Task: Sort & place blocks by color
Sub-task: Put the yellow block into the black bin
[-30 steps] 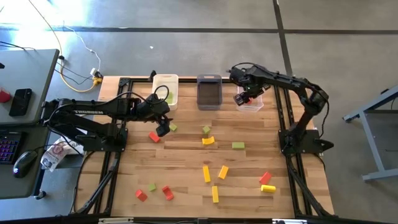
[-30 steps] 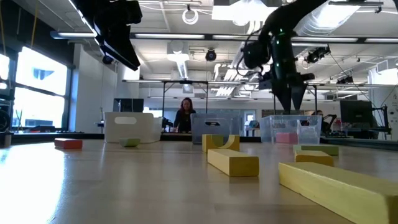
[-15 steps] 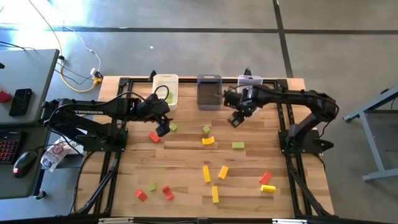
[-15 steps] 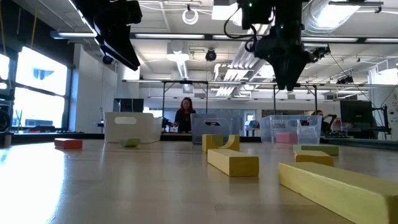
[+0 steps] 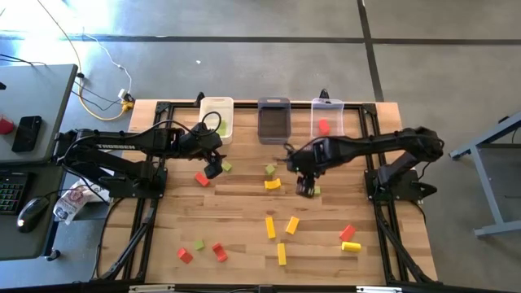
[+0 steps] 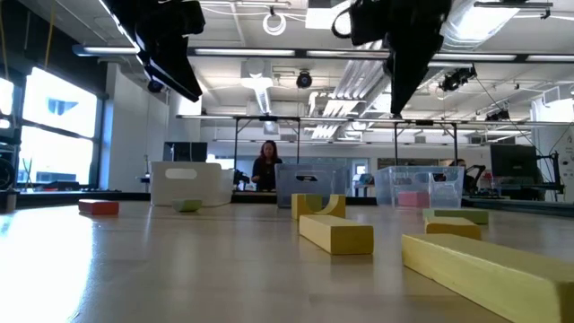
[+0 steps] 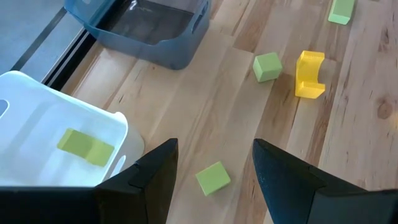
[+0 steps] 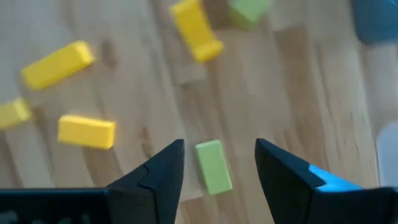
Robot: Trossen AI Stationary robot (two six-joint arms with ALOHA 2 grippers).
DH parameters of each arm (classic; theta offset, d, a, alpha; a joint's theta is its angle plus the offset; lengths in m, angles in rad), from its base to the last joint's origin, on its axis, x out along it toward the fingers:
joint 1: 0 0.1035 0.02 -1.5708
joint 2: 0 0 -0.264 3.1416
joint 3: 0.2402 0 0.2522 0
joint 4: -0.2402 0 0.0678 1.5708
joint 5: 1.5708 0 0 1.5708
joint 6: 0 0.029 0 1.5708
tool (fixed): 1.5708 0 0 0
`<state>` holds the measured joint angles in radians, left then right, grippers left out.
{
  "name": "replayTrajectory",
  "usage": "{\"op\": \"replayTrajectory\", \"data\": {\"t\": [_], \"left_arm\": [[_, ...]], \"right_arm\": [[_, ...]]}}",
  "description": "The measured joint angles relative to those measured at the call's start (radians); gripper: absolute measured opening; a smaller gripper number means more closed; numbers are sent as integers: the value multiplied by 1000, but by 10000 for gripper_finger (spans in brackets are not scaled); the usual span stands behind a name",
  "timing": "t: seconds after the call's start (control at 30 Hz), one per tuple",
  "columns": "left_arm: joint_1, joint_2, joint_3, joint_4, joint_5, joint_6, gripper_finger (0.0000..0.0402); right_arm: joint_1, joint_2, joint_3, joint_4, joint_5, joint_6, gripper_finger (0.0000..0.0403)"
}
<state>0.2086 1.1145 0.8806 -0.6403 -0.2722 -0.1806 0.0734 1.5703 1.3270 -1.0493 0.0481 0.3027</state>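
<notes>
Red, yellow and light green blocks lie scattered on the wooden table. My left gripper (image 5: 213, 169) hangs open over a green cube (image 7: 212, 178) near the white bin (image 5: 217, 115), which holds a green block (image 7: 86, 147). My right gripper (image 5: 306, 185) hovers open, well above the table's middle, over a green bar (image 8: 213, 166) that lies flat; the bar shows between its fingers in the right wrist view. A red block (image 5: 323, 126) lies in the clear bin (image 5: 327, 108). The dark grey bin (image 5: 274, 120) stands between the other two.
A yellow arch (image 5: 273, 184) and a green cube (image 5: 269, 169) lie just left of my right gripper. A red block (image 5: 201, 178) lies by my left gripper. Yellow bars (image 5: 270, 227), red blocks (image 5: 347, 233) and a green block (image 5: 199, 244) lie toward the near edge. A person stands in the room behind.
My right gripper has swung from above the clear bin toward the table's near left, ending over the green bar at mid-table. The red block in the clear bin is uncovered in the high view.
</notes>
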Motion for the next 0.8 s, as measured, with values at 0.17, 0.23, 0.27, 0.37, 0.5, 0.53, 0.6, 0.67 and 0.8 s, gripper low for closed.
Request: {"op": "replayTrajectory", "data": {"t": [0.17,0.23,0.27,0.37,0.5,0.53,0.6,0.67,0.8], "left_arm": [[0,0,0,0,0,0,195],[0,0,0,0,0,-3,195],[0,0,0,0,0,-8,195],[0,0,0,0,1,-24,195],[0,0,0,0,1,-26,195],[0,0,0,0,1,-26,195],[0,0,0,0,1,-26,195],[0,0,0,0,1,-26,195],[0,0,0,0,1,-26,195]], "right_arm": [[81,0,0,31,2,-139,183],[111,0,0,44,8,-192,183],[124,0,0,51,17,-213,183],[157,0,0,68,23,-238,183],[189,0,0,98,23,-227,183],[197,0,0,104,23,-225,183],[210,0,0,124,23,-241,183],[220,5,0,149,23,-277,183],[247,20,0,179,23,-382,183]]}}
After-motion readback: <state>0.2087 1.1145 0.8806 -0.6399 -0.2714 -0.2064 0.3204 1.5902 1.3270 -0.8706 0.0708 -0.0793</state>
